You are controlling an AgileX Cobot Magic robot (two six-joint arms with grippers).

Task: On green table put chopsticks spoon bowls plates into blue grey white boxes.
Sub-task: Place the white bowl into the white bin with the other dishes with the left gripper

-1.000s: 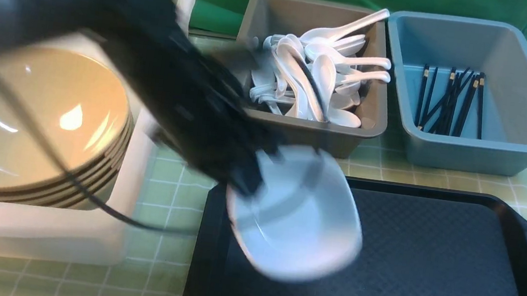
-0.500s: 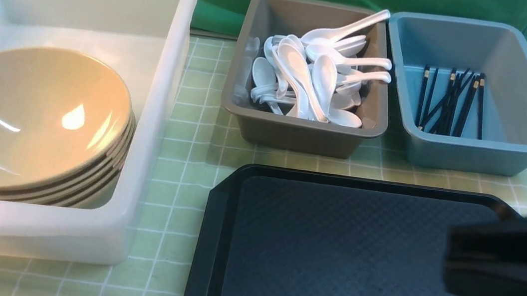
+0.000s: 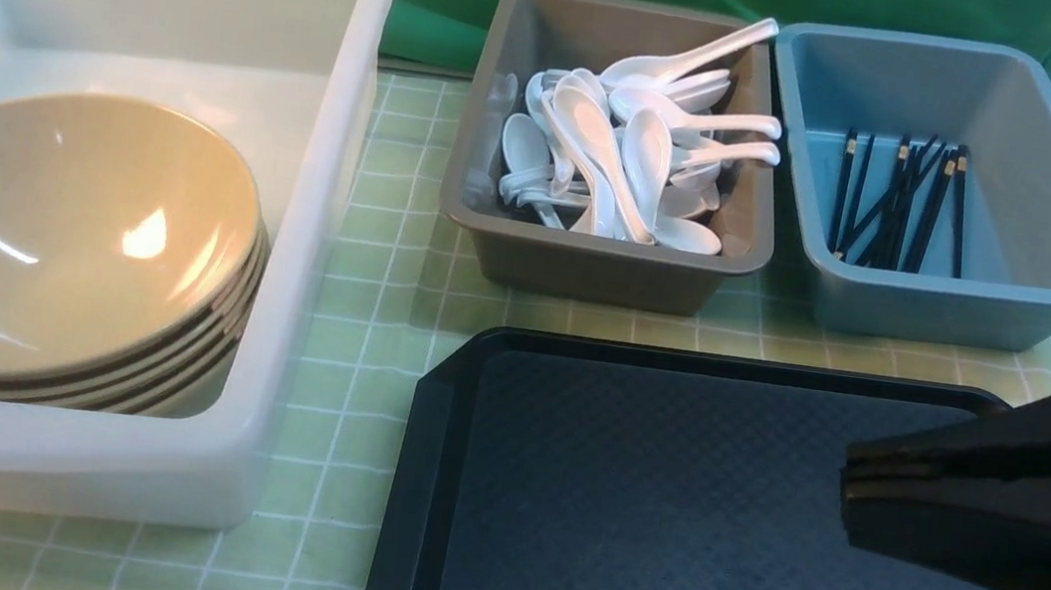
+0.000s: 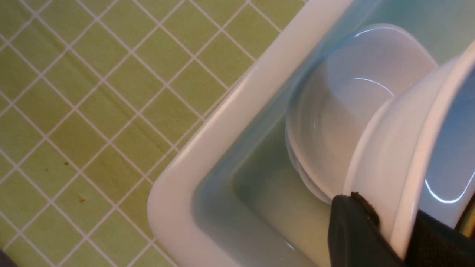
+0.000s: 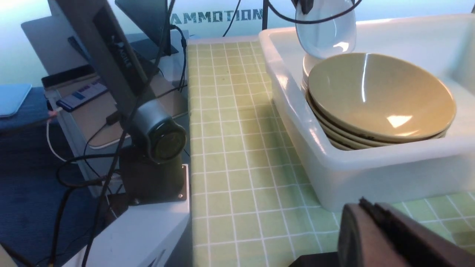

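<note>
Left claw [image 4: 374,230] clamps white plate [image 4: 415,155] by rim, above stacked plates [image 4: 334,122] inside white box [image 4: 222,126]. We lower square, nest, then release. Right claw [image 3: 849,480] closed, empty, over black tray [image 3: 659,512].
</note>
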